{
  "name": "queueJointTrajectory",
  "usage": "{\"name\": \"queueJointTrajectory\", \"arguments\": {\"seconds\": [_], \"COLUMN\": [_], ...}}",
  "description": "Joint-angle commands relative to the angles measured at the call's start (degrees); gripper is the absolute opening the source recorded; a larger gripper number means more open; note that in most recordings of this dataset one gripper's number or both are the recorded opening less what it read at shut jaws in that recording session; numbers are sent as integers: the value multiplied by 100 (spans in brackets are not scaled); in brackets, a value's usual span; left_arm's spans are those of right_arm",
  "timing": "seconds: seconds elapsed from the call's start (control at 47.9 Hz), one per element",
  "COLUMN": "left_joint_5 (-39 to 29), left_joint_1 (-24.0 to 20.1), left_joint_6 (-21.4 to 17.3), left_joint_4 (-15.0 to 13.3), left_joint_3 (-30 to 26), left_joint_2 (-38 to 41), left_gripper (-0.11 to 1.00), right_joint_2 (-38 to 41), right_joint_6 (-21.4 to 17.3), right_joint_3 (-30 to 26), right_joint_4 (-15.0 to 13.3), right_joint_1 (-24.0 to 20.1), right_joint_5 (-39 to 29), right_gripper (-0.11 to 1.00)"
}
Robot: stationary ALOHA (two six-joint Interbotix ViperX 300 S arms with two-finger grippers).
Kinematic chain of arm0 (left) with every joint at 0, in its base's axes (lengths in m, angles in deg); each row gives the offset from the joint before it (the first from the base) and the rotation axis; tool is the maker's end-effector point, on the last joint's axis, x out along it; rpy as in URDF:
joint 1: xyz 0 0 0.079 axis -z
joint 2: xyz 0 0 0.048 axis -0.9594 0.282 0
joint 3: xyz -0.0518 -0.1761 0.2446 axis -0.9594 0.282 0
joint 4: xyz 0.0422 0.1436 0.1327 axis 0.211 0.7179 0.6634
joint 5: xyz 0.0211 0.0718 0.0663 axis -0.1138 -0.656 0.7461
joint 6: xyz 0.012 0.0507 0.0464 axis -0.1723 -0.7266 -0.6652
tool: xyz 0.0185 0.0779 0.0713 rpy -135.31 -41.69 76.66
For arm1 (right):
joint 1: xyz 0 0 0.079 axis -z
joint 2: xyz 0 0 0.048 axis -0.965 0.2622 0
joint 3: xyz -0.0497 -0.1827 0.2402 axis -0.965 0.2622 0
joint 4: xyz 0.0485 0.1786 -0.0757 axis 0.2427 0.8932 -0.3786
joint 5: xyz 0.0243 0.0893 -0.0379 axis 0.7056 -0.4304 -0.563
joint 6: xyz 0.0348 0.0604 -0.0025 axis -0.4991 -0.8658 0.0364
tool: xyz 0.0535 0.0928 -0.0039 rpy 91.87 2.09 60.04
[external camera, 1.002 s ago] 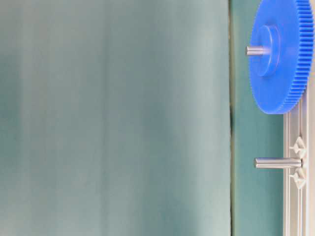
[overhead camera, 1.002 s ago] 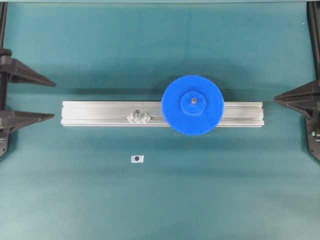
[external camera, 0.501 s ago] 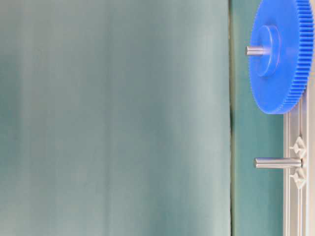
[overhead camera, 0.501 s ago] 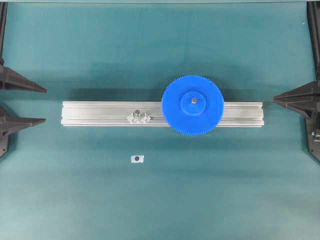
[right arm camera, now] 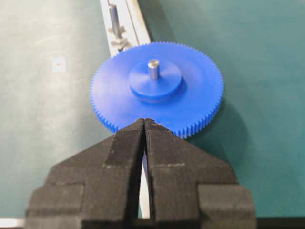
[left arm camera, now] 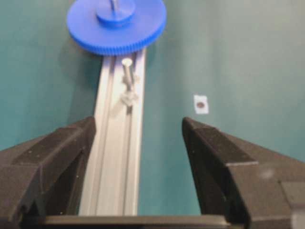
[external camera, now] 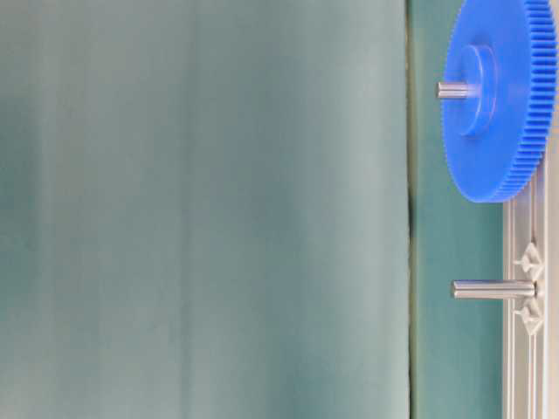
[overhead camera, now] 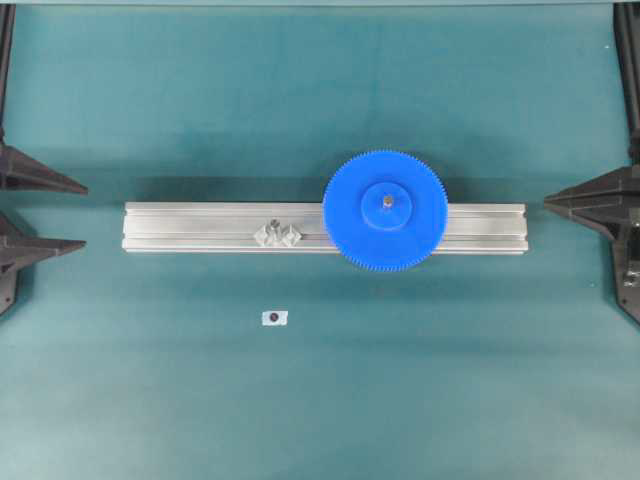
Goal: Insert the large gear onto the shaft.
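Note:
The large blue gear (overhead camera: 385, 211) lies flat on the aluminium rail, right of the rail's middle. The grey shaft tip (overhead camera: 386, 201) pokes up through its hub; its base is hidden under the gear. The gear (external camera: 500, 96) and shaft tip (external camera: 452, 89) show the same in the table-level view. My left gripper (overhead camera: 85, 214) is open and empty at the left edge, far from the gear (left arm camera: 116, 21). My right gripper (overhead camera: 547, 203) is shut and empty at the right edge; in its wrist view its tips (right arm camera: 145, 120) overlap the gear's near rim (right arm camera: 157, 90).
The aluminium rail (overhead camera: 190, 228) runs left to right across the middle of the teal mat. A second grey pin on a clear winged base (overhead camera: 276, 232) stands free on the rail, left of the gear. A small white sticker with a dark dot (overhead camera: 274, 317) lies in front.
My left gripper has drawn back to the left, away from the rail. My right gripper has come down slightly. The gear has not moved.

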Motion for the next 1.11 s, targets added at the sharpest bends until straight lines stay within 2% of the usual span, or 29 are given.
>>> {"name": "queueJointTrajectory", "arguments": {"seconds": [0.0,0.23,0.543,0.71,0.961,1.086], "left_joint_5": [132,624,1591,1652,1670,1740], "left_joint_1": [18,26,18,26,18,18], "left_joint_6": [62,492,501,519,536,536], "left_joint_4": [9,9,9,9,18,18], "left_joint_3": [-9,475,1090,1310,1705,1828], "left_joint_2": [9,-272,-510,-475,-378,-369], "left_gripper": [71,71,71,71,71,71], "right_joint_2": [44,26,26,18,18,9], "right_joint_6": [-62,-53,-44,-53,-44,-53], "right_joint_3": [-44,193,396,536,1099,1090], "right_joint_4": [0,0,-35,-35,-35,-35], "right_joint_1": [9,18,18,18,18,18], "right_joint_5": [62,185,378,571,1406,1345], "right_gripper": [10,10,10,10,10,10]}}
